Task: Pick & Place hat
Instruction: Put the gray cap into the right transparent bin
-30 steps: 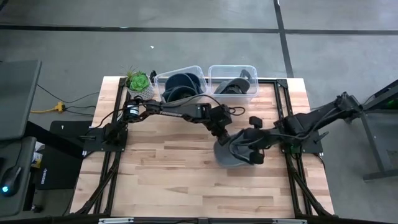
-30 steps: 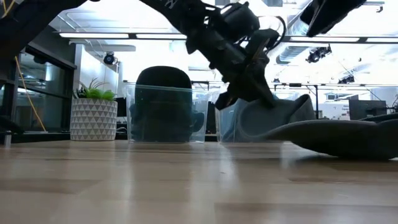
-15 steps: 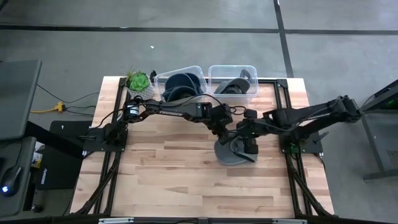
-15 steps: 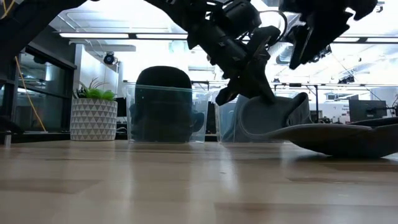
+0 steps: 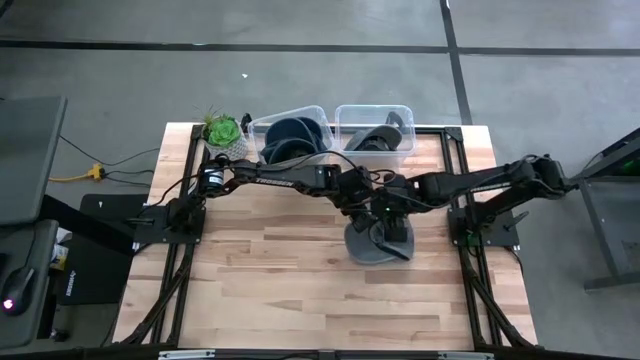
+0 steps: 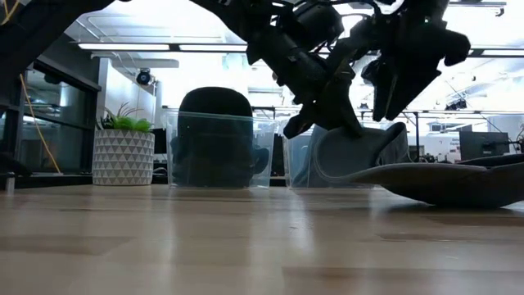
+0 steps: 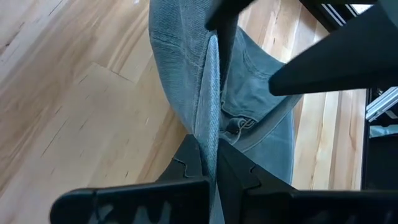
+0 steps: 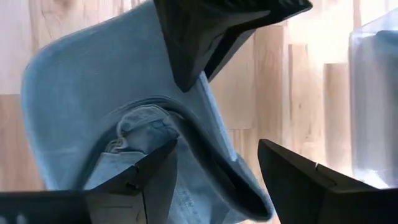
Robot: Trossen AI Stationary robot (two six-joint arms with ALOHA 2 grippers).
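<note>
Soft blue denim hat [image 5: 376, 243], floppy and stitched along the brim, lying on the table [image 5: 280, 290] a little toward 3 o'clock of centre, crown folded upward. Left gripper [image 5: 362, 207] at the hat's 11 o'clock edge, dark fingers pressed together on a fold of the cloth [image 7: 211, 134], pinching it upright. Right gripper [image 5: 393, 215] just beside it at the hat's 1 o'clock, fingers [image 8: 298, 180] spread wide, one on each side of the raised brim, not closed on it.

Pale butcher-block wood planks, matte, with visible seams, framed by black rails. At 12 o'clock of the table, two clear plastic bins side by side: left bin [image 5: 292, 134] holding dark rounded hats, right bin [image 5: 374, 128] holding another dark one. At 11 o'clock, small green plant [image 5: 223, 130] in a white pot [image 6: 123, 156] with a triangle pattern.

Beyond the table: grey concrete floor with dark seam lines; in the low view, open workspace with bright ceiling strip lights.
</note>
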